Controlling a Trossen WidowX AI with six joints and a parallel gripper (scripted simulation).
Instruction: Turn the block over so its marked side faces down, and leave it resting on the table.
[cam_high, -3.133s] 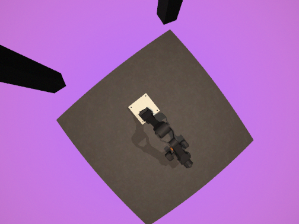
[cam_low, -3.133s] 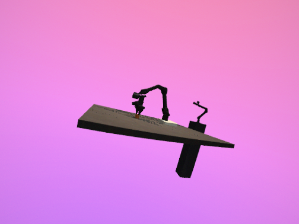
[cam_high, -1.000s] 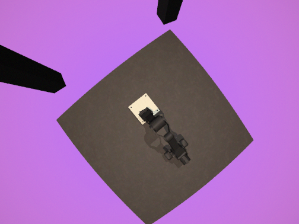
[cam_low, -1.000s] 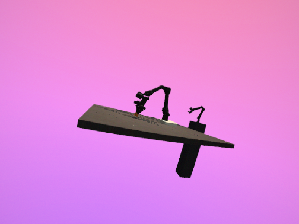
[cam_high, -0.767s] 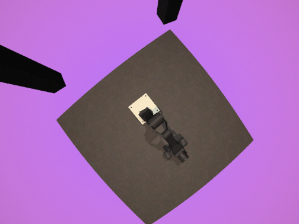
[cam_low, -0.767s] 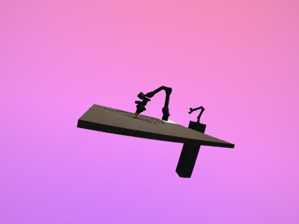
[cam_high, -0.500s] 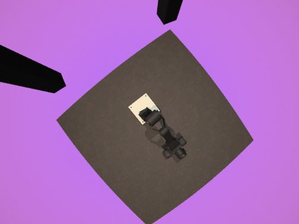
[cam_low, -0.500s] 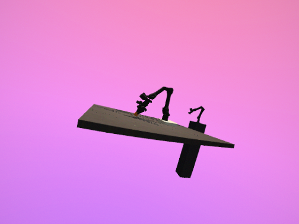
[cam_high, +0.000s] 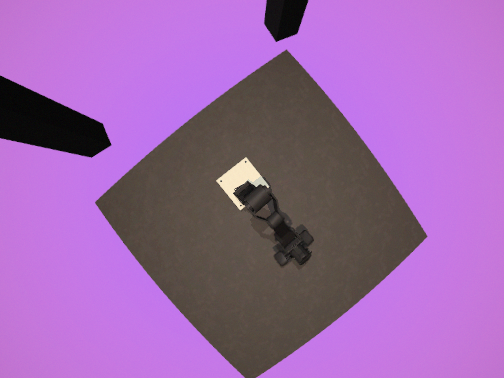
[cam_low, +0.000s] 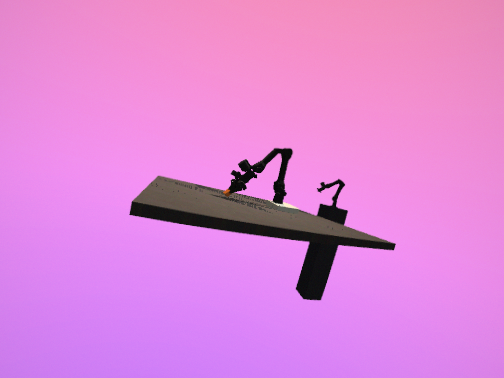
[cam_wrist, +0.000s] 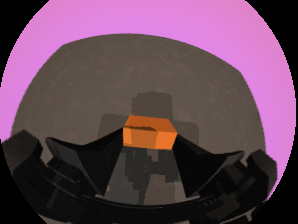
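No text, label, brand, number or sign can be read in any view — neither on the orange block (cam_low: 227, 192) (cam_wrist: 150, 136), nor on the dark tabletop (cam_high: 200, 270) (cam_low: 200, 212) (cam_wrist: 100, 75), nor on the cream base plate (cam_high: 232, 176) (cam_low: 289, 206). The small dark dots near the plate's corners form no letters or figures, and the black robot arm (cam_high: 259, 199) (cam_low: 283, 172) bears no lettering that can be made out — its surfaces are too dark and small to tell more.

From above, you have a pale mounting plate (cam_high: 231, 181) (dark dots near its corners) just left of center, and black beams (cam_high: 50, 116) (cam_high: 285, 19) at the left edge and top.
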